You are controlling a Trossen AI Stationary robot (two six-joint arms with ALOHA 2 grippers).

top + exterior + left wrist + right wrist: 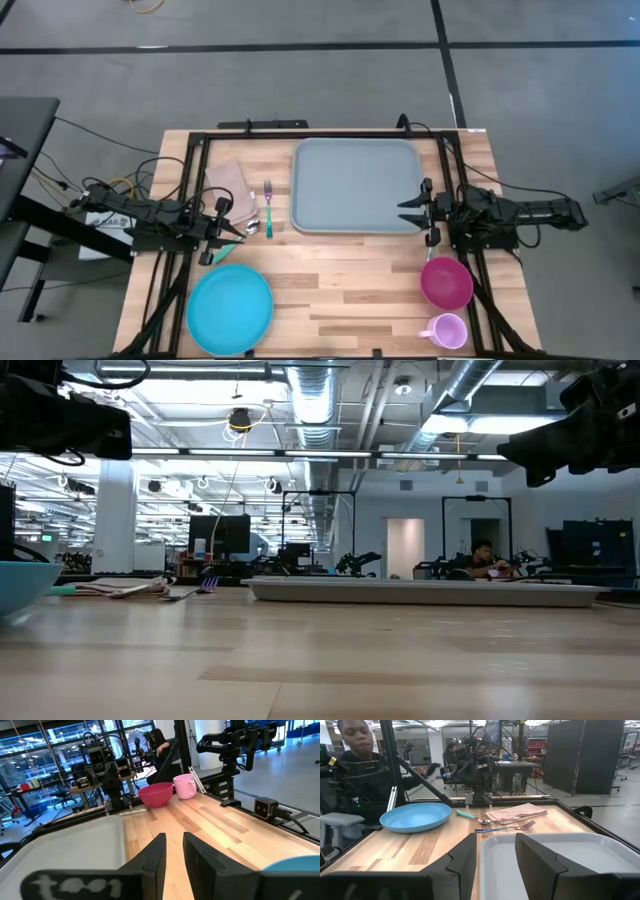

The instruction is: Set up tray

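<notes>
The grey-blue tray (pixel 355 187) lies flat at the far middle of the table; it also shows in the low view (pixel 420 592). My right gripper (pixel 405 209) is open and hovers over the tray's right rim, with the tray (pixel 570 852) below its fingers (pixel 496 852). My left gripper (pixel 238 232) is open, raised above the table left of the tray, near a teal-handled spoon (pixel 250 228). A fork (pixel 268 205) and a folded beige napkin (pixel 228 188) lie beside it. The round blue plate (pixel 230 308) sits near the table's near left corner.
A pink bowl (pixel 446 282) and a pink mug (pixel 447 330) stand at the near right. Bare wood lies between the plate and the bowl. Black frame rails run along the table's left, right and far sides. A person (pixel 355 750) sits beyond the table's left side.
</notes>
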